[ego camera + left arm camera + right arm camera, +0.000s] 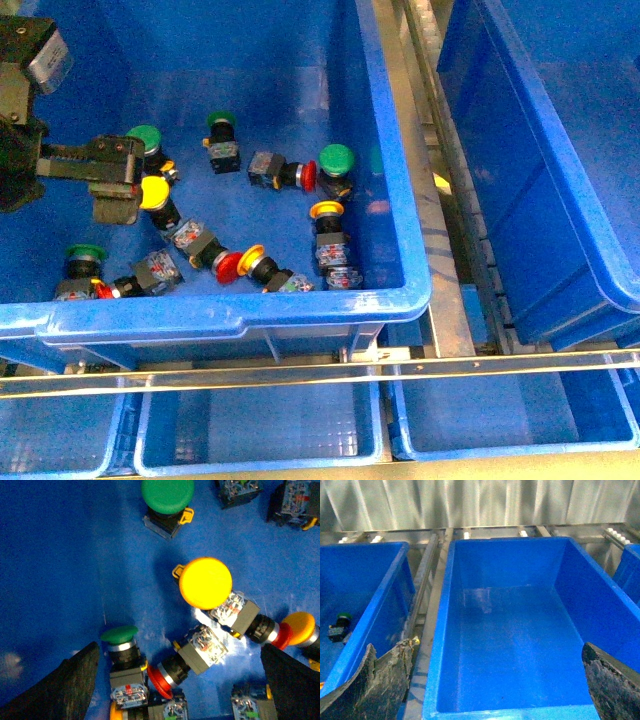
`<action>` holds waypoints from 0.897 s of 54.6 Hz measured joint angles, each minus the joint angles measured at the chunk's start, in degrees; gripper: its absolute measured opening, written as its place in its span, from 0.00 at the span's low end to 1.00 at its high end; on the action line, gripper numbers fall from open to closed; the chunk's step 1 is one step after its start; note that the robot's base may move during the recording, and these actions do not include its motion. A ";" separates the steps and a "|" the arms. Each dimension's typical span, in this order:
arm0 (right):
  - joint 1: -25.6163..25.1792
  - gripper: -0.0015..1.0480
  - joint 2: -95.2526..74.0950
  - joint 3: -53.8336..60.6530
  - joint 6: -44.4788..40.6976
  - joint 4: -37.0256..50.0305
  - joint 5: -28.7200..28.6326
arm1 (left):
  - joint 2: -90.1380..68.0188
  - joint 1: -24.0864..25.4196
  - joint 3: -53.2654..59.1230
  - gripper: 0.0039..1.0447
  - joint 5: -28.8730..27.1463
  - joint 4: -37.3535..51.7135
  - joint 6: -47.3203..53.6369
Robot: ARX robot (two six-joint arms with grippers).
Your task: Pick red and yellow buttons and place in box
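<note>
The left gripper (pixel 128 182) is hovering low inside the crate (pixel 300 305) that is holding the heap of switches. Its jaws are standing wide apart with nothing between them. This is reading as the reach-and-grasp step: the box (pixel 440 630), lying at 3 o'clock of the crate, is showing a bare floor, so no button appears to be placed yet.

The likeliest target is the yellow button (pixel 152 192), sitting at about 9 o'clock in the heap, right at the fingertips in the front view. From the left wrist view its round, glossy cap is facing the camera and hiding most of the body. It is not lying squarely between the fingers. A red button (pixel 282 635) is lying on its side just beside it, its grey block tucked against the yellow cap's edge.

The next move is calling for centring over the cap, lowering, and closing below the cap on the body without catching that neighbour. The smooth mushroom top is looking slippery.

The right gripper (pixel 495 645) is hanging over the box, jaws apart and carrying nothing
</note>
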State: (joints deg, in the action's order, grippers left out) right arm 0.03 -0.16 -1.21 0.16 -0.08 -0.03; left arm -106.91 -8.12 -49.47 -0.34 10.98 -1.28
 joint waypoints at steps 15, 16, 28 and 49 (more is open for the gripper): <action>0.02 0.94 0.00 0.00 0.00 0.00 0.04 | -8.98 -0.02 -7.96 0.93 3.28 0.46 3.02; 0.00 0.94 0.02 0.00 0.00 0.00 0.02 | -9.57 0.00 -8.35 0.93 3.19 0.46 3.17; 0.00 0.94 0.00 0.00 0.00 0.00 0.02 | -14.86 0.74 -12.26 0.93 3.96 0.24 5.05; 0.00 0.94 0.00 0.00 0.00 0.00 0.02 | -17.57 0.68 -13.73 0.93 4.39 0.26 5.79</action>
State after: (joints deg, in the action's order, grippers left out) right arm 0.03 -0.16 -1.21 0.16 -0.08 -0.01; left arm -124.49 -7.44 -63.20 4.05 11.25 4.51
